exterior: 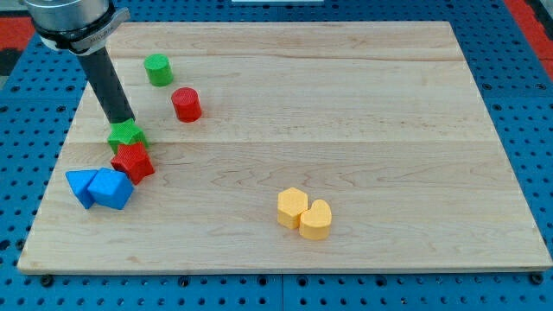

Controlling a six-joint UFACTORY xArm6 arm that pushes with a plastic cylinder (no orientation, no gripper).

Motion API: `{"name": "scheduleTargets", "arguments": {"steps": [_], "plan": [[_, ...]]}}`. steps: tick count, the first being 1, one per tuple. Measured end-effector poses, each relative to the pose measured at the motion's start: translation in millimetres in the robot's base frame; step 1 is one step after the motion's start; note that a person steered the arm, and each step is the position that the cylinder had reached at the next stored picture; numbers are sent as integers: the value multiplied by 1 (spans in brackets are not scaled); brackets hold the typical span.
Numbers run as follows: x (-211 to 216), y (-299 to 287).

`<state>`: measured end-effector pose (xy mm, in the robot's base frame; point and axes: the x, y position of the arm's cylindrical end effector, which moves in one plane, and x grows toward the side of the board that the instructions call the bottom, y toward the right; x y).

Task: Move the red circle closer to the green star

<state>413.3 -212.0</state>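
Observation:
The red circle (186, 104) stands on the wooden board at the upper left. The green star (127, 135) lies to its lower left, a short gap away. My tip (123, 121) rests at the star's top edge, touching or almost touching it. The rod slants up to the view's top left. The tip is to the left of the red circle and apart from it.
A green circle (158, 69) stands above the red circle. A red star (133, 162) touches the green star from below. Two blue blocks (100, 187) lie below that, near the board's left edge (54, 177). Two yellow blocks (304, 213) sit at the lower middle.

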Motion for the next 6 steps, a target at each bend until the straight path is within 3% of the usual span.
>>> {"name": "scheduleTargets", "arguments": {"steps": [2, 3, 4, 6], "plan": [[4, 113], [-35, 123], [-57, 94], [-11, 43]]}}
